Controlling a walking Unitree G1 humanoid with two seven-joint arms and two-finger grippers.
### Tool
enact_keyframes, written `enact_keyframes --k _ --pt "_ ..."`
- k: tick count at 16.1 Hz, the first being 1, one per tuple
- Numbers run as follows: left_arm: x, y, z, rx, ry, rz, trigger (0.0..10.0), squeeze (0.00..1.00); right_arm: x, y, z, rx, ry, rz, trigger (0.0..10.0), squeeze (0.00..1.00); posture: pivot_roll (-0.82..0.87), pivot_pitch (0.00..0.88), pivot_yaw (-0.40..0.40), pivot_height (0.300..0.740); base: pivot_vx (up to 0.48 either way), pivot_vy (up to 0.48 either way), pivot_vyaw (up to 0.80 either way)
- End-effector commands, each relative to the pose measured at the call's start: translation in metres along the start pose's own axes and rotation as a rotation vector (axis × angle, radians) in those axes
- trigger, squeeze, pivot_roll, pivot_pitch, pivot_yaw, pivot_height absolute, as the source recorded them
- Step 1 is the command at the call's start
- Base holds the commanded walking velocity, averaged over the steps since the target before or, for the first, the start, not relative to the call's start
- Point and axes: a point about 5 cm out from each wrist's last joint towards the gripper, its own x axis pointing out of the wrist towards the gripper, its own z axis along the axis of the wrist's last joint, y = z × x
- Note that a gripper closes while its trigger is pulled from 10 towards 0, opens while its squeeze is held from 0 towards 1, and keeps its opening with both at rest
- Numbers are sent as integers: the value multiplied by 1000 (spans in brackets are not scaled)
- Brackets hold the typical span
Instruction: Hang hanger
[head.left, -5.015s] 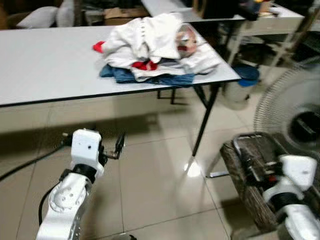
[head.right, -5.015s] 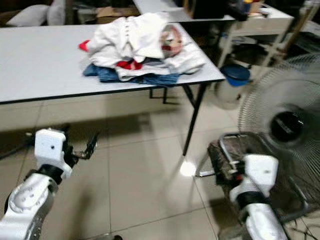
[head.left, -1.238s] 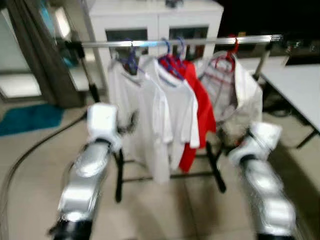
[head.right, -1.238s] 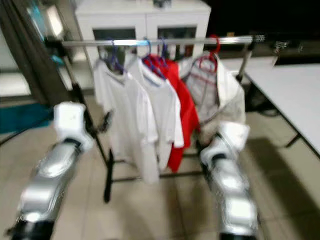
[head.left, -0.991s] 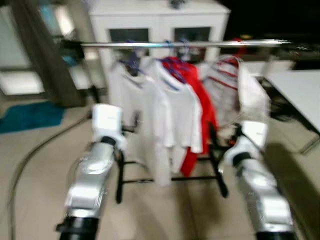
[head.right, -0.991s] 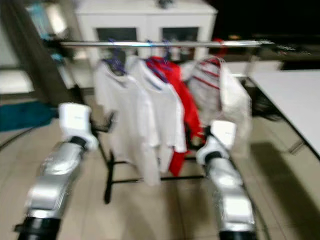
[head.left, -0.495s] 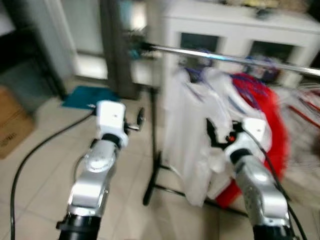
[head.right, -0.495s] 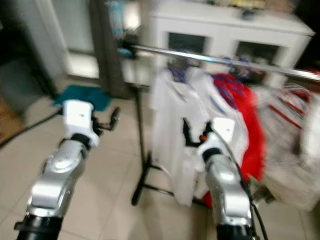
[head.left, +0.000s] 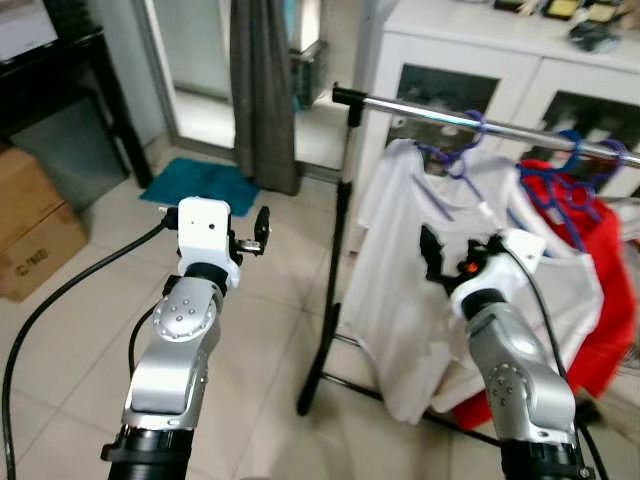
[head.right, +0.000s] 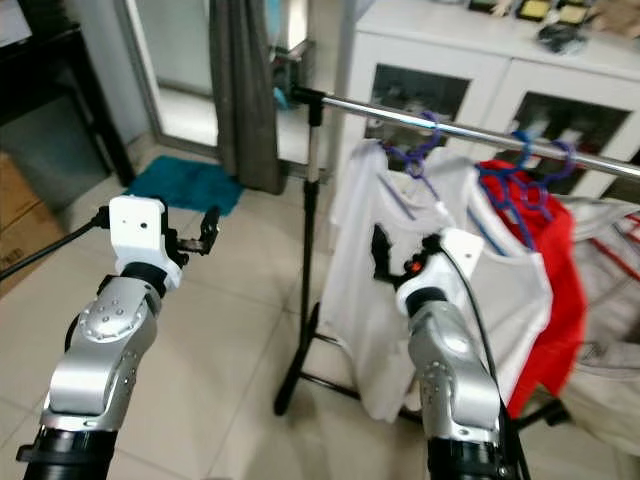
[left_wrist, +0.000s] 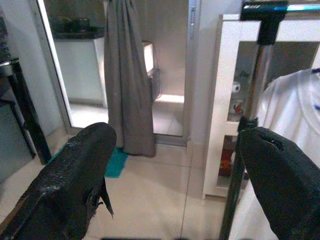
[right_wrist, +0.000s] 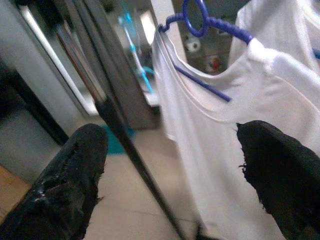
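A clothes rack's silver rail runs to the right from a black post. Blue hangers on it carry white shirts, and a red shirt hangs further right. My right gripper is open and holds nothing. It is raised just in front of the nearest white shirt, below its blue hanger hook. My left gripper is open and holds nothing, left of the post and apart from it.
A white cabinet stands behind the rack. A grey curtain and a teal mat are by the doorway. Cardboard boxes and a black stand sit at the left. A black cable hangs beside my left arm.
The view has turned from the table of clothes to the rack, then swung left, so the rack's left end and post sit right of centre. Both arms keep their raised pose.
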Motion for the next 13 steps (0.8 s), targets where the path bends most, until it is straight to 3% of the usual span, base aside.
enact_keyframes --k 1,2,3,5,6,7,9,11,13 --pt "-1 -4 5 2 -22 -10 10000 329 0 -4 8 -121 -59 -33 10000 1000 51 0 -19 740 0 -480 0" --pt "-1 -3 5 4 -20 -10 10000 333 0 -4 17 -127 -194 -63 10000 1000 51 0 -20 740 0 -480 0" --pt "-3 -3 4 4 -20 -8 10000 333 -2 -1 18 -120 -206 -20 10000 1000 48 0 -22 740 0 -480 0" --pt "-3 -4 5 13 -27 -11 10000 329 -1 -5 17 -173 -157 -57 10000 1000 44 0 -26 740 0 -480 0" --pt "-3 -6 5 -19 -28 -17 10000 306 -4 2 20 -104 -168 27 10000 1000 41 0 -27 740 0 0 0" --pt "-2 -7 7 -14 -41 -19 10000 290 -5 3 20 -80 -169 29 10000 1000 40 0 -29 740 0 0 0" --pt "-2 -9 6 54 -21 -27 10000 314 -5 3 13 -81 -150 35 10000 1000 41 0 -32 740 0 0 0" --pt "-3 -10 7 38 -38 -37 10000 345 -6 5 13 -73 -140 47 10000 1000 39 0 -32 740 129 0 800" --pt "-3 -9 9 40 -38 -42 10000 353 -5 4 16 -131 -170 -21 10000 1000 40 0 -33 740 289 0 678"
